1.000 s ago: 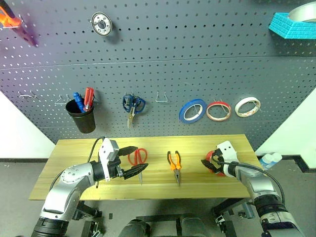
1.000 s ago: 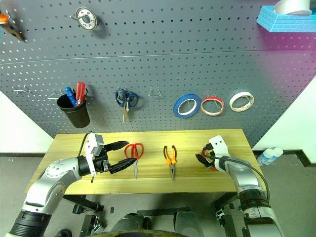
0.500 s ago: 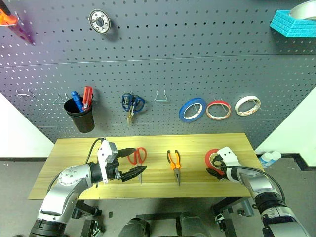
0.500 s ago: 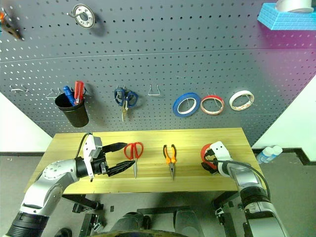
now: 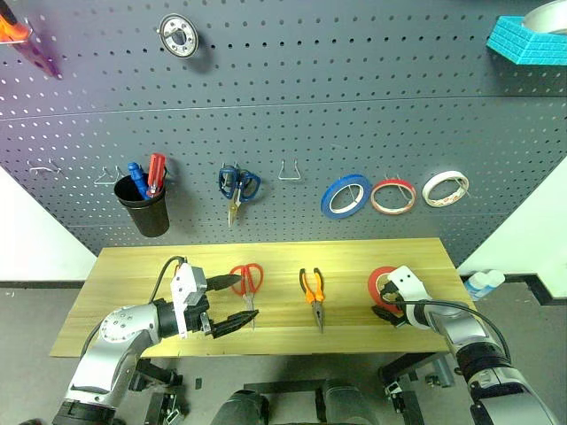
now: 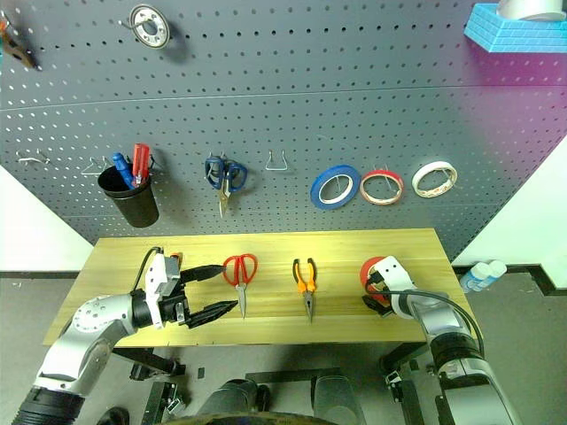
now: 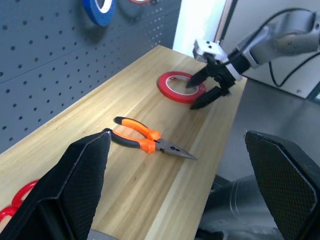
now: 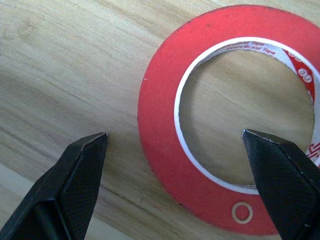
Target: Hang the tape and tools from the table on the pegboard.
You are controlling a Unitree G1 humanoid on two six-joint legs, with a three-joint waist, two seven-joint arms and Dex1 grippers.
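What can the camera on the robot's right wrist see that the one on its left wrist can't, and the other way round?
The right wrist view alone shows the white inner rim of the red tape roll, with small printing on it, and one finger of the open right claw over the hole. The left wrist view alone shows the pliers, the pegboard, the blue roll and the right claw from outside. Both show the red roll lying flat on the table.

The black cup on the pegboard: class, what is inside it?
Inside the black cup, a blue-handled tool and a red-handled tool stand handles up; their lower ends are covered by the cup wall.
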